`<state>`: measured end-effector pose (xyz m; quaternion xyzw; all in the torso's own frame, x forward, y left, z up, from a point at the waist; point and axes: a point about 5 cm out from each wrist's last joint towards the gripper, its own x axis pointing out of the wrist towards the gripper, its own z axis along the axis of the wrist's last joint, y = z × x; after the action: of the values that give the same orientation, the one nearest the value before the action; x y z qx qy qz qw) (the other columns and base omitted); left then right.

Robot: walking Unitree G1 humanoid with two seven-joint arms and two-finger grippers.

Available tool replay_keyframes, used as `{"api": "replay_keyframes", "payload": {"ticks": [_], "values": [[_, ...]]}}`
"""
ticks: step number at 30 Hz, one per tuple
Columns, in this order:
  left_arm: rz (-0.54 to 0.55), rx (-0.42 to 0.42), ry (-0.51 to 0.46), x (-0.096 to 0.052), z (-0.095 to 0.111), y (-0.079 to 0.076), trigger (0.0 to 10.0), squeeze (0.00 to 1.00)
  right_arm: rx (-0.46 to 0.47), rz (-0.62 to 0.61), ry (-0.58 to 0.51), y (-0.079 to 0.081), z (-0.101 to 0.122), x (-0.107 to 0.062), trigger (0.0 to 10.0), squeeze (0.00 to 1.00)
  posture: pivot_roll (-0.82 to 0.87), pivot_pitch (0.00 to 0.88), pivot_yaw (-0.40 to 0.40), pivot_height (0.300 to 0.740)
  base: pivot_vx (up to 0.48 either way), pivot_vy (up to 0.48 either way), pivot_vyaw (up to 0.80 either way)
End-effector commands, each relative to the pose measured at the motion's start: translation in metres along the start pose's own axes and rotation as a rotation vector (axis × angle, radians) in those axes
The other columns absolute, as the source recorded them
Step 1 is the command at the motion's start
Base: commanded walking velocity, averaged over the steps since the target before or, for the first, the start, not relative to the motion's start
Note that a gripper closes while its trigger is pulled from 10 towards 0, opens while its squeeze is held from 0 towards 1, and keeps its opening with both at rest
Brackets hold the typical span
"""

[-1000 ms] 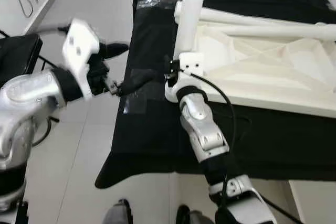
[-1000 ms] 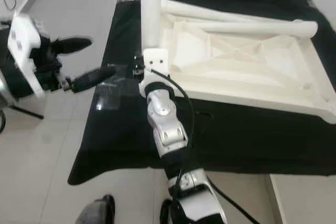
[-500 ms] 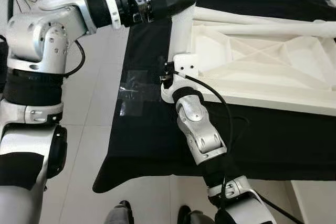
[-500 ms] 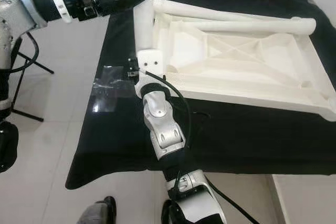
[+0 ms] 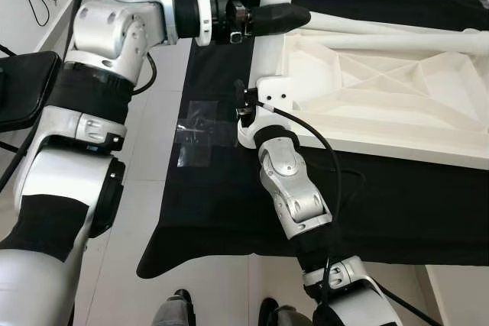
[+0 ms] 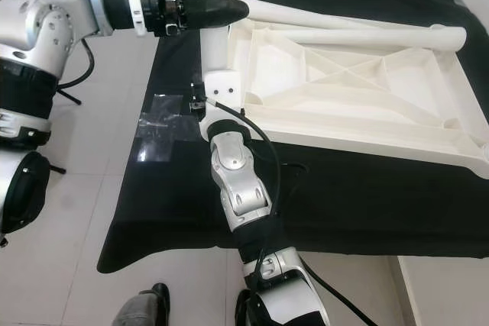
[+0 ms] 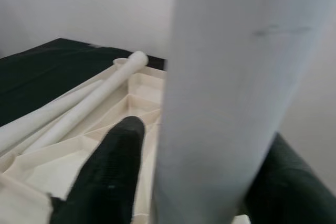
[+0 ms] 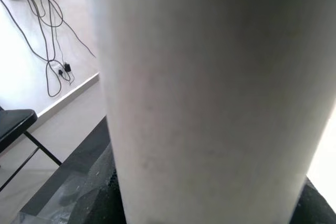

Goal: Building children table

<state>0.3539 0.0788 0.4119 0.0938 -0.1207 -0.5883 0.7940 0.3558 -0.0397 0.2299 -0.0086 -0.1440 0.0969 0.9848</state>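
Black-draped table (image 5: 229, 211), carrying the white upturned tabletop (image 6: 359, 97) along its far side. One white upright leg (image 6: 214, 28) stands in the tabletop's corner nearest the table's left edge; two loose legs (image 6: 359, 36) lie across its far rim. My right jaws (image 5: 256, 108) clasp the upright leg's base, closed on it. My left jaws (image 5: 279, 17) straddle it higher up, fingers (image 7: 113, 166) either side, contact uncertain. Risk: uneven pushing could tilt the leg, jamming its socket.

I see my left gripper (image 5: 276, 17) raised high, fingers apart; my right gripper (image 5: 246, 104) reaches forward, lower.
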Motion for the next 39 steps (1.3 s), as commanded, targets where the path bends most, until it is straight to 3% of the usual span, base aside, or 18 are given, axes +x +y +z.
{"api": "replay_keyframes", "payload": {"ticks": [1, 7, 8, 9, 12, 19, 20, 21, 22, 23, 26, 27, 28, 32, 33, 34, 35, 39], "values": [[-0.011, 0.035, 0.013, 0.002, 0.005, -0.001, 0.0, 0.0, 0.02, 0.009, 0.152, 0.005, -0.033, -0.009, 10.0, 0.0, 0.16, 0.268, -0.009, 0.74, 0.0, 0.0, 0.0], [-0.025, 0.053, 0.028, 0.002, 0.004, -0.001, 0.0, 0.0, 0.013, 0.022, 0.145, 0.0, -0.031, -0.006, 10.0, 0.0, 0.16, 0.272, -0.019, 0.74, 0.0, 0.0, 0.0], [-0.028, 0.061, 0.037, 0.002, 0.003, 0.0, 0.0, 0.0, 0.01, 0.044, 0.138, -0.002, -0.028, -0.004, 10.0, 0.18, 0.16, 0.273, -0.02, 0.74, 0.0, 0.0, 0.0], [-0.03, 0.069, 0.045, 0.001, 0.002, 0.0, 0.0, 0.0, 0.019, 0.086, 0.117, -0.005, -0.023, 0.001, 10.0, 1.0, 0.16, 0.275, -0.023, 0.74, 0.0, 0.0, 0.0], [-0.034, 0.073, 0.05, 0.001, 0.002, 0.001, 0.0, 0.0, 0.023, 0.118, 0.094, -0.008, -0.018, 0.005, 10.0, 1.0, 0.16, 0.275, -0.023, 0.74, 0.0, 0.0, 0.0], [-0.059, 0.082, 0.06, 0.003, 0.001, 0.001, 0.0, 0.0, 0.004, 0.391, -0.06, -0.03, 0.023, 0.031, 10.0, 1.0, 0.16, 0.284, -0.022, 0.74, 0.0, 0.0, 0.0], [-0.065, 0.083, 0.059, 0.004, 0.001, 0.001, 0.0, 0.0, 0.003, 0.467, -0.072, -0.034, 0.03, 0.034, 10.0, 0.44, 0.16, 0.284, -0.022, 0.74, 0.0, 0.0, 0.0], [-0.071, 0.085, 0.058, 0.004, 0.001, 0.0, 0.0, 0.0, -0.015, 0.529, -0.077, -0.04, 0.037, 0.038, 10.0, 0.32, 0.16, 0.284, -0.022, 0.74, 0.0, 0.0, 0.0], [-0.071, 0.085, 0.058, 0.004, 0.001, 0.0, 0.0, 0.0, -0.015, 0.529, -0.077, -0.04, 0.037, 0.038, 10.0, 0.32, 0.16, 0.284, -0.022, 0.74, 0.0, 0.0, 0.0], [-0.078, 0.086, 0.058, 0.005, 0.001, -0.001, 0.0, 0.0, -0.02, 0.612, -0.077, -0.043, 0.043, 0.04, 10.0, 0.0, 0.16, 0.288, -0.023, 0.74, 0.0, 0.0, 0.0], [-0.083, 0.087, 0.058, 0.005, 0.002, -0.001, 0.0, 0.0, -0.022, 0.671, -0.071, -0.044, 0.047, 0.042, 10.0, 0.0, 0.16, 0.291, -0.023, 0.74, 0.0, 0.0, 0.0], [-0.088, 0.088, 0.058, 0.006, 0.002, -0.002, 0.0, 0.0, -0.028, 0.771, -0.069, -0.044, 0.05, 0.041, 10.0, 0.0, 0.16, 0.292, -0.023, 0.74, 0.0, 0.0, 0.0], [-0.088, 0.088, 0.058, 0.006, 0.002, -0.002, 0.0, 0.0, -0.028, 0.771, -0.069, -0.044, 0.05, 0.041, 10.0, 0.0, 0.16, 0.292, -0.023, 0.74, 0.0, 0.0, 0.0], [-0.098, 0.092, 0.06, 0.006, 0.001, -0.003, 0.0, 0.0, 0.011, 0.992, -0.019, -0.037, 0.052, 0.039, 10.0, 0.0, 0.17, 0.299, -0.022, 0.74, 0.0, 0.0, 0.0], [-0.102, 0.094, 0.063, 0.006, 0.001, -0.003, 0.0, 0.0, 0.027, 1.042, -0.003, -0.035, 0.052, 0.039, 5.6, 0.0, 0.17, 0.299, -0.022, 0.74, 0.0, 0.0, 0.0], [-0.105, 0.097, 0.064, 0.006, 0.001, -0.003, 0.0, 0.0, 0.042, 1.084, 0.009, -0.033, 0.051, 0.038, 2.4, 0.0, 0.17, 0.301, -0.021, 0.74, 0.0, 0.0, 0.0], [-0.106, 0.099, 0.065, 0.007, 0.001, -0.003, 0.0, 0.0, 0.059, 1.127, 0.02, -0.031, 0.05, 0.037, 0.0, 0.0, 0.17, 0.302, -0.021, 0.74, 0.0, 0.0, 0.0], [-0.11, 0.102, 0.066, 0.007, 0.001, -0.003, 0.0, 0.0, 0.088, 1.192, 0.028, -0.027, 0.049, 0.036, 0.0, 0.0, 0.17, 0.303, -0.022, 0.74, 0.0, 0.0, 0.0]]}}
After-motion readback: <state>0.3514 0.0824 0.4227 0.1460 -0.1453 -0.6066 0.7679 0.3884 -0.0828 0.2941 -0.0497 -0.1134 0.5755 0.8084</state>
